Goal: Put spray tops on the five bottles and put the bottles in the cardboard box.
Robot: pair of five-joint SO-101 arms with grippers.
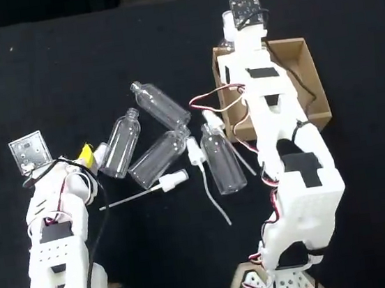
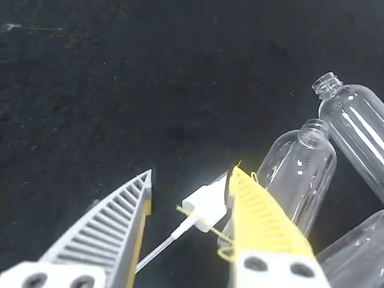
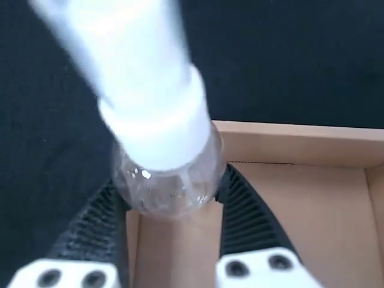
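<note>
Bottles (image 1: 159, 158), four of them, lie on the table (image 1: 44, 78) between my arms. At the left, my left gripper (image 2: 192, 174) is partly open. A spray top (image 2: 205, 205) sits between its fingers, against the yellow one. Just right of it three bottles lie clustered, with two loose tops (image 1: 172, 181) beside them. Next comes a fourth bottle (image 1: 222, 160) with a white top at its neck. Farthest right, my right gripper (image 3: 171, 183) is clamped on the fifth bottle (image 3: 165, 195), its top (image 3: 150, 102) on, over the edge of the box (image 3: 300, 135).
</note>
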